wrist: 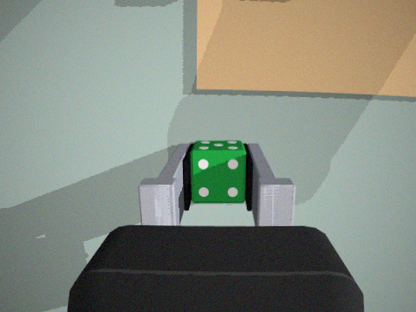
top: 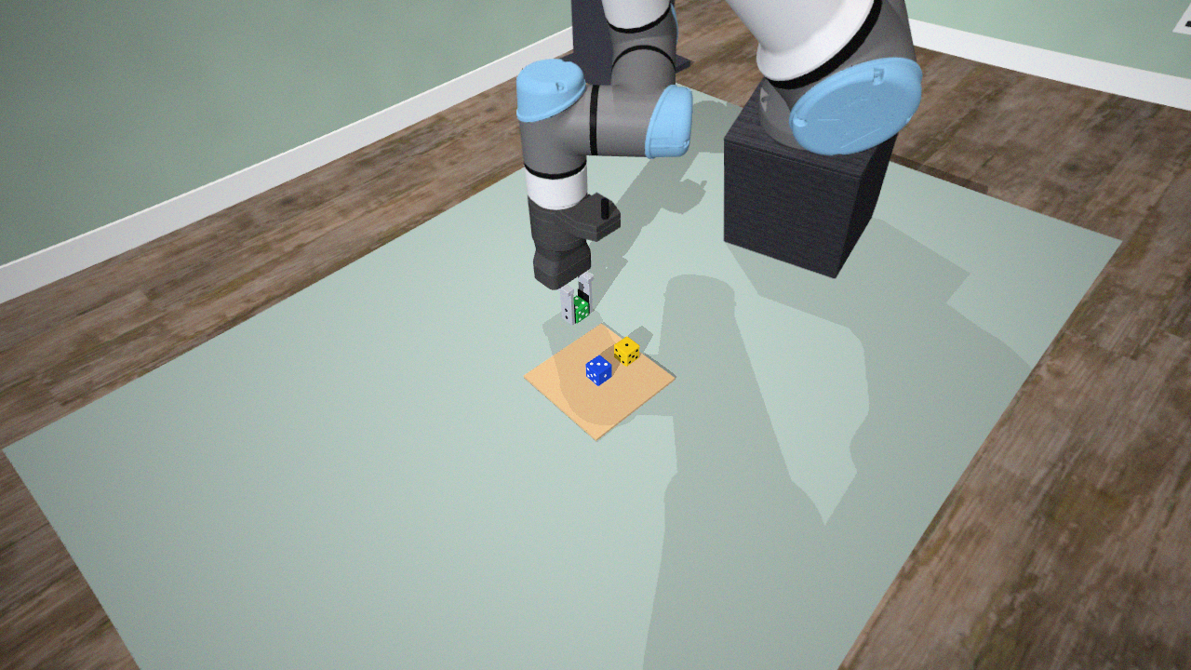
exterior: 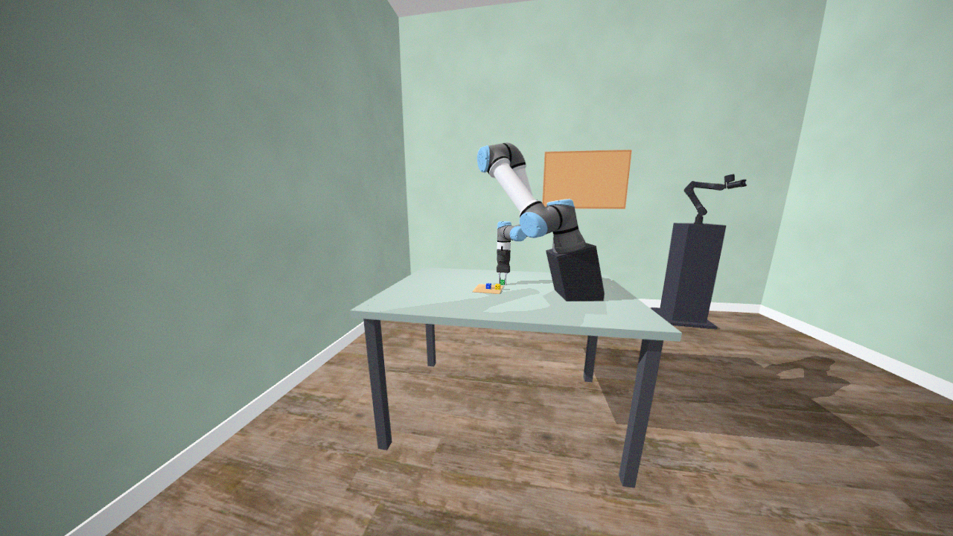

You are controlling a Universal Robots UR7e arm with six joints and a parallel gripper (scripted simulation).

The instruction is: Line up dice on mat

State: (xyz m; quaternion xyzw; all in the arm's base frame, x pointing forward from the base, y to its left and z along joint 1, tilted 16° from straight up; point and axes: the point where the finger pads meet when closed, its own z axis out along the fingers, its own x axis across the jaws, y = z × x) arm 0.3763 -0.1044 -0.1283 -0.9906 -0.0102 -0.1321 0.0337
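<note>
While the blue die [top: 597,369] and yellow die [top: 626,351] sit on the mat [top: 620,408], I have the hand [wrist: 217,179] partly closed on the green die [wrist: 217,172], its four face toward the wrist camera, on the surface [top: 333,466] just off the mat's edge. I judge this the pickup step. Next I lift straight, carry it over the mat and set it down unrotated.

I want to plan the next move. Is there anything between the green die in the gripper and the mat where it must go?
Nothing visible does. The gripper is shut on the green die, just off the mat edge, with only bare table between them. The yellow die and blue die already occupy part of the mat.
</note>
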